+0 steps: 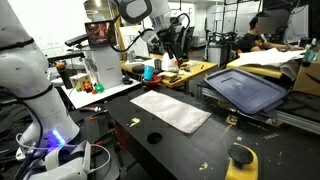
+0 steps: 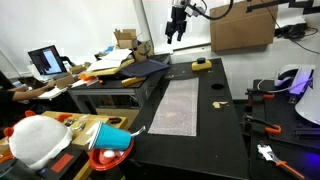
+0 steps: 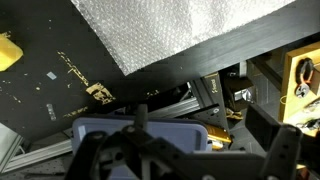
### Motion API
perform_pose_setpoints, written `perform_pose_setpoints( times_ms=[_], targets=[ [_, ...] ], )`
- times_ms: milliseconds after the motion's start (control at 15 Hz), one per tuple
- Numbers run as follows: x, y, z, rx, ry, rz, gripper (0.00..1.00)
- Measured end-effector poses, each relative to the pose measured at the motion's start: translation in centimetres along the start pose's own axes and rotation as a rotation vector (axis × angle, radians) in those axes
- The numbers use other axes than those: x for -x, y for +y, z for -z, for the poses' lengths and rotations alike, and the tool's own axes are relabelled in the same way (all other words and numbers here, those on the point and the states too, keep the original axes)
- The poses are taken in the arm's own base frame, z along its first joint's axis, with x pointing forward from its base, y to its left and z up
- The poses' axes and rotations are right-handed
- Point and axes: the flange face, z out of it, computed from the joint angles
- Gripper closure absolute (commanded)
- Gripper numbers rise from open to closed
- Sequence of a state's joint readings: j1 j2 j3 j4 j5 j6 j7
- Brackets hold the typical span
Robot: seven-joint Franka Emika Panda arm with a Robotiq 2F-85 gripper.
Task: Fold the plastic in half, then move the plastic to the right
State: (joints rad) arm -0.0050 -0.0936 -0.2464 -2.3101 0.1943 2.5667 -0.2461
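The plastic (image 1: 170, 110) is a pale, slightly crinkled sheet lying flat and unfolded on the black table (image 1: 205, 150). It also appears in an exterior view as the long plastic (image 2: 178, 105), and the wrist view shows the plastic (image 3: 190, 30) at the top. My gripper (image 2: 178, 30) hangs high above the far end of the table, well clear of the sheet. It is open and empty. In the wrist view one dark finger (image 3: 285, 150) shows at the lower right, far from its partner. In an exterior view the gripper (image 1: 168, 48) sits behind the table.
A dark blue-grey lid (image 1: 245, 88) rests on a frame beside the table, also seen as the lid (image 2: 140, 68) and the lid (image 3: 130, 130). A yellow block (image 2: 203, 65) lies at the table's far end. A red bowl (image 2: 110, 150) and a cardboard box (image 2: 240, 30) stand off the table.
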Motion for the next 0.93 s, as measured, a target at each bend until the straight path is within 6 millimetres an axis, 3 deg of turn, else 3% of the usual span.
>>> perform_pose_setpoints(
  times_ms=[400, 667, 933],
  targets=[
    [0.3, 0.0, -0.7, 0.0, -0.021, -0.002, 0.0],
    [2.6, 0.4, -5.1, -0.003, -0.145, -0.016, 0.0],
    [4.8, 2.2, -9.7, 0.012, -0.258, -0.046, 0.0]
  ],
)
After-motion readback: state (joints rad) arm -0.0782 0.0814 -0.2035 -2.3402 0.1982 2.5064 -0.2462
